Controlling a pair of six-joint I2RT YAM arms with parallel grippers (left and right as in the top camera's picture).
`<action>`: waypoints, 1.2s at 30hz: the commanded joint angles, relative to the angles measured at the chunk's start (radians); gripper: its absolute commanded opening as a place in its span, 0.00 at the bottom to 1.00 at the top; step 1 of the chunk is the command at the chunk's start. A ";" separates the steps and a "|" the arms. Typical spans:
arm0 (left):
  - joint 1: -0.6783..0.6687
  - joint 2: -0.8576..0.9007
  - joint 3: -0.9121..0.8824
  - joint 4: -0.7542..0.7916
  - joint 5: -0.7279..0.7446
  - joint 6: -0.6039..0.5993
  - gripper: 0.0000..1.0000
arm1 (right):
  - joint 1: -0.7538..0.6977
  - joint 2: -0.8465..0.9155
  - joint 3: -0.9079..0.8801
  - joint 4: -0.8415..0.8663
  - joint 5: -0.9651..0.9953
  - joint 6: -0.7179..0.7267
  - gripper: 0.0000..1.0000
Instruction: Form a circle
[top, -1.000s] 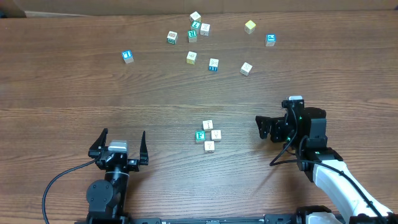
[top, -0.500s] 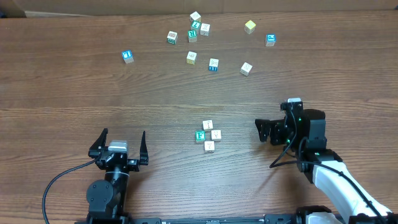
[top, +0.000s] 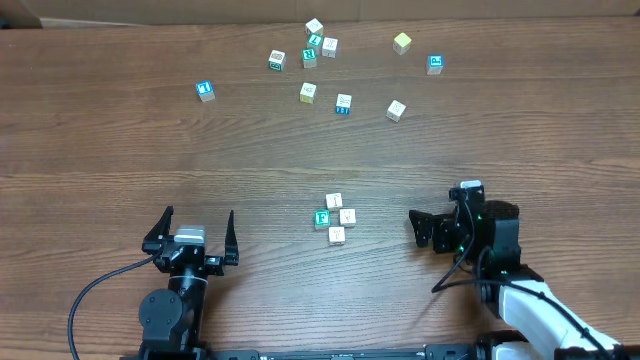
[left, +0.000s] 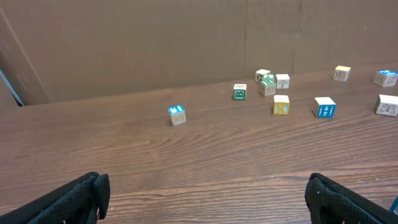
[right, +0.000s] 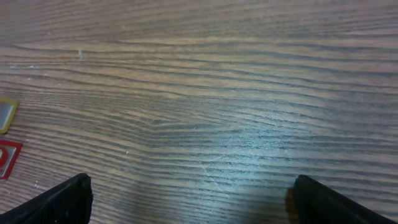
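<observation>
The circle (top: 335, 218) is a tight little cluster of tiny cubes at the table's front middle: three cream ones (top: 347, 216) around a gap, plus a green-faced one (top: 322, 218) on the left. My right gripper (top: 416, 228) stands open just right of it, fingers pointing at it and holding nothing. Two cube edges (right: 5, 115) show at the left border of the right wrist view, ahead of the open right gripper (right: 193, 202). My left gripper (top: 198, 222) rests open at the front left, well away from the cluster. In its wrist view the left gripper (left: 205, 199) has only bare wood between its fingers.
Several loose cubes lie scattered along the table's far side, among them a blue one (top: 205, 90), a yellow one (top: 402, 42) and a cream one (top: 396, 110). A brown cardboard wall (left: 155, 43) stands behind the far edge.
My right arm has drawn back a little toward the table's front edge, still open. The cubes and the left arm have not moved.
</observation>
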 joint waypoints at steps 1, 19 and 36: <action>0.008 -0.012 -0.003 0.002 0.005 0.019 1.00 | 0.003 -0.047 -0.041 0.033 -0.002 -0.004 1.00; 0.008 -0.012 -0.003 0.002 0.005 0.019 1.00 | 0.004 -0.269 -0.195 0.138 0.005 -0.002 1.00; 0.008 -0.012 -0.003 0.002 0.005 0.019 1.00 | 0.004 -0.478 -0.194 -0.061 0.014 -0.009 1.00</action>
